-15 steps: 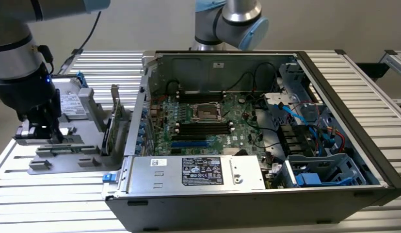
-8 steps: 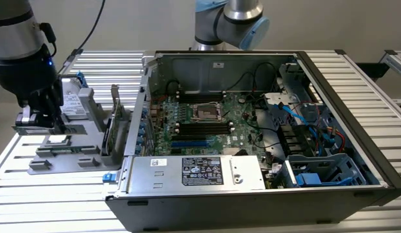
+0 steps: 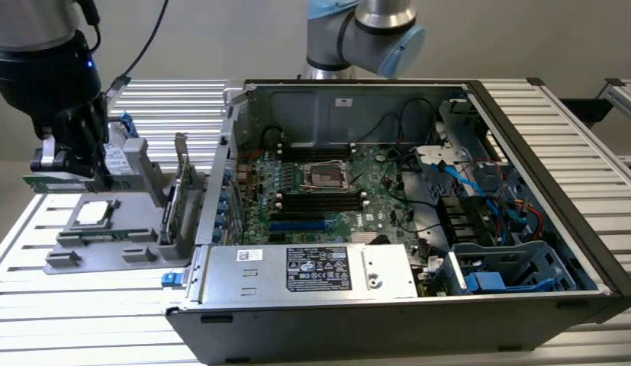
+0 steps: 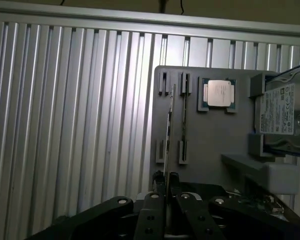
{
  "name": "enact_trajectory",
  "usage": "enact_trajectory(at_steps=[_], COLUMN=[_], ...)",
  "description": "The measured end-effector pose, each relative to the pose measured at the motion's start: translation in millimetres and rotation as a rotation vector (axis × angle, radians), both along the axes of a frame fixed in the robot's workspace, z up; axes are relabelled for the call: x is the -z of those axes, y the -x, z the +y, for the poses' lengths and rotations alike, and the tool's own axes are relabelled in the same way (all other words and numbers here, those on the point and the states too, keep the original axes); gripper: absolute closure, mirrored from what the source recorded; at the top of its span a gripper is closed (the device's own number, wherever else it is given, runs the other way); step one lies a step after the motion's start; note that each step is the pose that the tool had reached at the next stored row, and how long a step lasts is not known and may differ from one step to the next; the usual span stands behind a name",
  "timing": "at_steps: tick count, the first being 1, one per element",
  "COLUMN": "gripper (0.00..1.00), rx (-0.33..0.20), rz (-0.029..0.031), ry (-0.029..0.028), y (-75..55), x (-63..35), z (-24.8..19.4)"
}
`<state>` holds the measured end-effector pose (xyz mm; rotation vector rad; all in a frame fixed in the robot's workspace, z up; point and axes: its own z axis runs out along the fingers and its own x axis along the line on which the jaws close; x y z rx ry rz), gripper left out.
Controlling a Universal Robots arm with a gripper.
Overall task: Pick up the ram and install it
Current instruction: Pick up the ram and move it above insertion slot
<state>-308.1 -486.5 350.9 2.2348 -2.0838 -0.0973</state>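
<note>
A: So, where is the ram [image 3: 46, 181] at this moment?

B: It is at the exterior view's left, over the grey holder [image 3: 101, 248] and well apart from the computer case [image 3: 397, 328]. The gripper [image 3: 79, 174] is closed on it. In the wrist view the fingers [image 4: 152, 200] pinch its two flat faces, and the stick stands on its long edge.

A: Why is it held like that?

B: Probably because this grip leaves the long lower edge free, which suits a narrow slot. Whether that edge sits in the holder's groove or just above it cannot be told.

A: And the other parts?

B: The holder keeps each part in its own place. The processor chip [image 3: 96, 212] lies flat in a recess, and the green card [image 3: 178, 191] stands upright at the side nearer the case, so a gripper can likely reach them from above. The case lies with its open side up, so the motherboard [image 3: 366, 183] faces upward.

A: Can any writing be read?

B: No. The power supply [image 3: 244, 278] carries a label [image 3: 317, 268] and the hard drive [image 4: 285, 115] a white one, but the print is too small to read.
</note>
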Motion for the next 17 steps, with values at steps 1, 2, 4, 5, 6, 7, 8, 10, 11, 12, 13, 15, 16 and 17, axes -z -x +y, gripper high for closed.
enact_trajectory(at_steps=[1, 2, 4, 5, 6, 7, 8, 10, 11, 12, 13, 15, 16, 17], gripper=[0.86, 0.86, 0.86, 0.86, 0.86, 0.86, 0.86, 0.86, 0.86, 0.86, 0.86, 0.86, 0.86, 0.86], rx=[0.000, 0.000, 0.000, 0.000, 0.000, -0.001, -0.001, -0.001, -0.001, -0.001, -0.001, -0.001, -0.001, -0.001], rz=[0.0000, 0.0001, 0.0000, 0.0001, 0.0000, 0.0001, 0.0000, 0.0001, 0.0000, 0.0000, 0.0002, 0.0005, 0.0010, 0.0017], ry=[-0.0007, -0.0011, -0.0028, -0.0034, -0.0042, -0.0048, -0.0056, -0.0069, -0.0075, -0.0077, -0.0077, -0.0080, -0.0079, -0.0079], y=[-3.3, -6.5, -13.3, -16.5, -19.8, -23.0, -26.4, -33.0, -36.4, -40.1, -43.7, -51.1, -54.9, -58.8], x=[-4.4, -8.8, -17.7, -22.0, -26.3, -30.7, -35.2, -43.9, -48.1, -52.2, -55.9, -63.2, -66.5, -69.0], z=[0.0, 0.0, 0.0, 0.0, 0.0, 0.0, 0.0, 0.0, 0.0, 0.0, 0.0, 0.0, 0.0, 0.0])
